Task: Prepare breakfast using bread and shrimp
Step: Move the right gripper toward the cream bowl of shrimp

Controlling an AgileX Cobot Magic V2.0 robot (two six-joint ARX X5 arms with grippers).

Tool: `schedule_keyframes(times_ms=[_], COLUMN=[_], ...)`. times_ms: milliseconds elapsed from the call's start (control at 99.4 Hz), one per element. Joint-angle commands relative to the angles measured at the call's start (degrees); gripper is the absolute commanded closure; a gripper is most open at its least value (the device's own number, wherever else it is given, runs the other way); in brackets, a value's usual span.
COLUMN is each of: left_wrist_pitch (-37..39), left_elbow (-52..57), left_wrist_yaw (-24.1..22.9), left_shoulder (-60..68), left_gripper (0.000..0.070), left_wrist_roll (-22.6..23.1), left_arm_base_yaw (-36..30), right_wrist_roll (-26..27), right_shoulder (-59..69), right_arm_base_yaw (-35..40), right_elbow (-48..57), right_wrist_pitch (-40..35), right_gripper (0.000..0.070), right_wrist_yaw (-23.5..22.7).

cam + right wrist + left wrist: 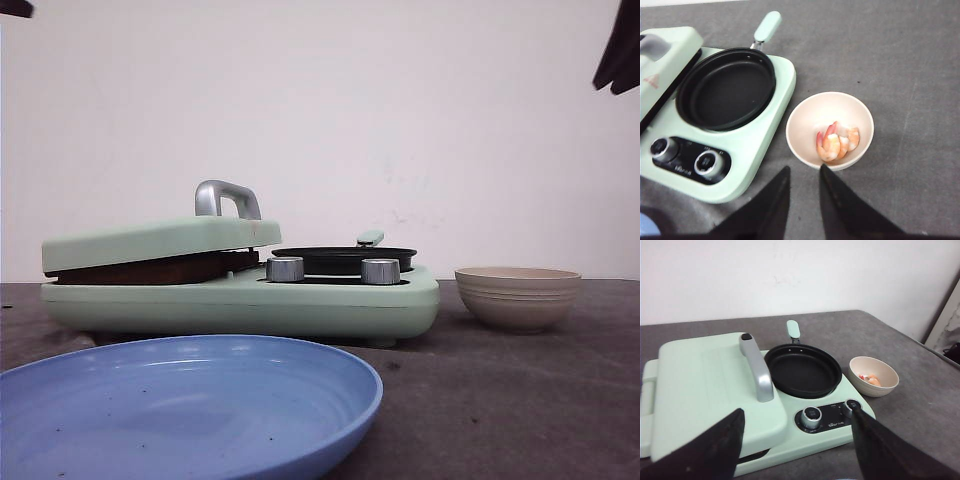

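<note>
Shrimp [836,141] show only in the wrist views: your right wrist camera looks down on a few pink ones lying in the beige bowl [810,118], while the front view shows just the bowl's outer side. The right gripper [804,189] hangs over the grey surface [900,65] just beside that bowl, its jaws a little apart and grasping nothing. Your left gripper [796,437] is spread wide, released, high up in front of the closed mint lid [700,385] of the breakfast maker, well away from its silver handle [757,367]. A dark brown bread [150,268] edge peeks from under the lid in the front view alone. The black pan [802,371] sits beside the lid. A blue plate [180,400] lies nearest the front camera.
</note>
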Motion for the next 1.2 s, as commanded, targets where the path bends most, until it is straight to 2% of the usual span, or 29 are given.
schedule_keyframes(times_ms=[0, 181, 372, 563, 724, 1006, 1187], left_wrist_pitch=[0.63, -1.2, -1.05, -0.55, -0.63, -0.63, -0.63], left_elbow=[-1.03, -4.46, -5.84, -5.84, -5.84, -5.84, -5.84], left_wrist_yaw=[-0.48, -0.87, -0.87, -0.9, -0.9, -0.9, -0.92], left_shoulder=[-1.33, -4.94, -5.68, -5.66, -5.66, -5.66, -5.66], left_gripper=[0.0351, 0.0351, 0.035, 0.035, 0.035, 0.035, 0.035], left_wrist_roll=[0.07, -0.04, -0.11, 0.92, 1.44, 1.62, 1.62], left_arm_base_yaw=[-0.24, -0.24, -0.24, -0.24, -0.24, -0.24, -0.24], right_wrist_roll=[-0.48, -0.24, 1.31, 1.38, 1.25, -1.2, -1.42], right_shoulder=[4.0, 15.32, 26.6, 36.09, 41.86, 45.66, 45.66], right_arm_base_yaw=[-1.57, -5.44, -7.48, -7.67, -7.67, -7.76, -8.09], right_elbow=[2.93, 10.69, 16.61, 19.74, 21.18, 21.57, 21.59], right_wrist_pitch=[-0.37, -3.39, -4.92, -4.7, -4.42, -2.73, -1.84], right_gripper=[0.0524, 0.0489, 0.0489, 0.0488, 0.0488, 0.0488, 0.0488], right_wrist_yaw=[-1.66, -3.78, -7.76, -9.16, -8.63, -2.82, -2.97])
